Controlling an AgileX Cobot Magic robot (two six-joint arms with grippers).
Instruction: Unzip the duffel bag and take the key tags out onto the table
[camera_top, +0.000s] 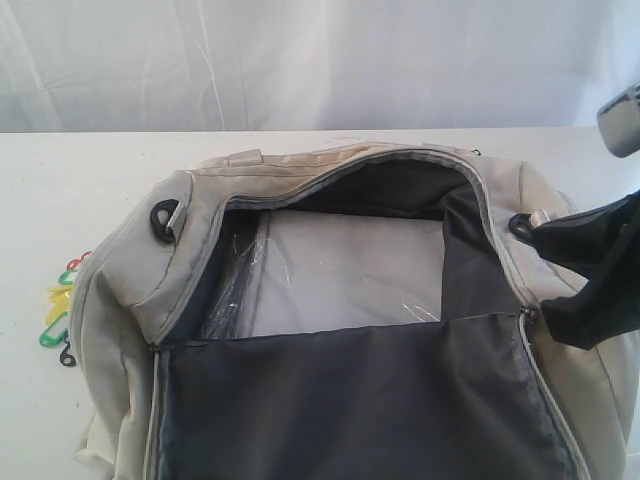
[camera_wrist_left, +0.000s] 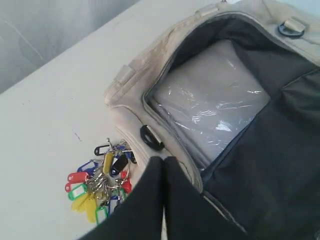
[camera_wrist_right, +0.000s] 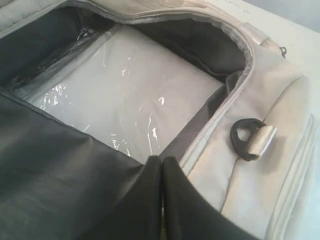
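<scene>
The cream-beige duffel bag (camera_top: 130, 290) (camera_wrist_left: 175, 37) (camera_wrist_right: 260, 190) lies unzipped on the white table (camera_top: 60, 190) (camera_wrist_left: 50, 110), its dark grey lining folded open. The key tags (camera_top: 58, 305) (camera_wrist_left: 97, 182), a bunch in red, green, yellow, blue and black, rest on the table beside the bag's left end. My left gripper (camera_wrist_left: 162, 161) moves nearly shut over that end, next to the tags; it does not show in the exterior view. At the bag's right end my right gripper (camera_top: 570, 285) (camera_wrist_right: 162, 160) is shut and empty above the zipper edge.
A flat grey panel under clear plastic (camera_top: 340, 270) (camera_wrist_left: 210, 100) (camera_wrist_right: 125, 95) fills the bag's bottom. Black strap rings (camera_top: 163, 218) (camera_wrist_left: 150, 138) (camera_wrist_right: 243, 137) sit at the bag's ends. A grey robot part (camera_top: 620, 120) hangs at the upper right. A white curtain backs the table.
</scene>
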